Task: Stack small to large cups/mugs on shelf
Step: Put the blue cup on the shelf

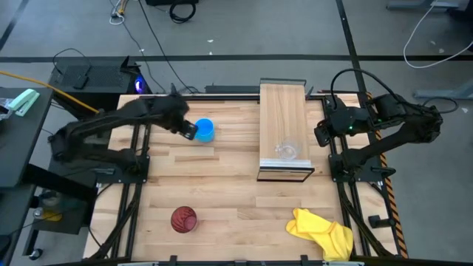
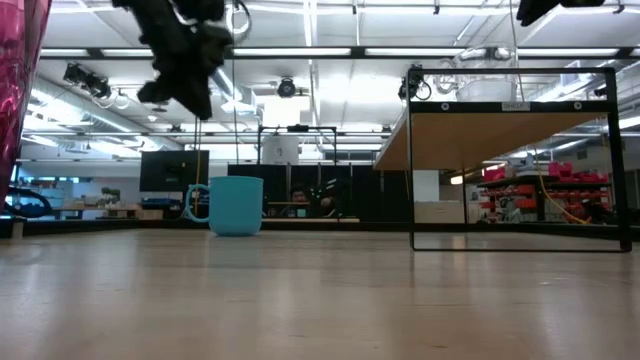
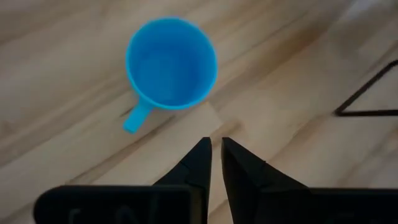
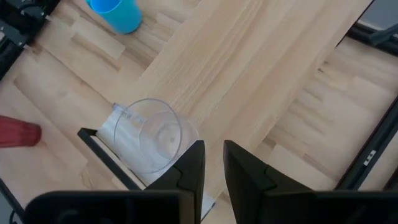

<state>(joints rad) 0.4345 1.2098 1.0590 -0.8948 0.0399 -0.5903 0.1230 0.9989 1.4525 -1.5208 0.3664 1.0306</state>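
The bright blue mug (image 1: 205, 131) stands upright on its base on the slatted tabletop, far left of the shelf (image 1: 283, 111); its handle (image 3: 137, 117) shows in the left wrist view. My left gripper (image 3: 216, 152) hangs barely open above the table just beside the mug (image 3: 171, 62), touching nothing; in the low view my left gripper (image 2: 185, 95) is well above the mug (image 2: 237, 205). The small clear cup (image 1: 286, 151) stands on the shelf's near end (image 4: 152, 140). The dark red tumbler (image 1: 183, 219) stands at the near left. My right gripper (image 4: 213, 158) is slightly open and empty, above the table right of the shelf.
A yellow cloth (image 1: 321, 230) lies crumpled at the table's near right. The shelf's dark frame (image 2: 515, 160) holds the board high over the tabletop. The red tumbler (image 2: 18, 80) stands close to the low camera. Bare tabletop lies between the mug and the tumbler.
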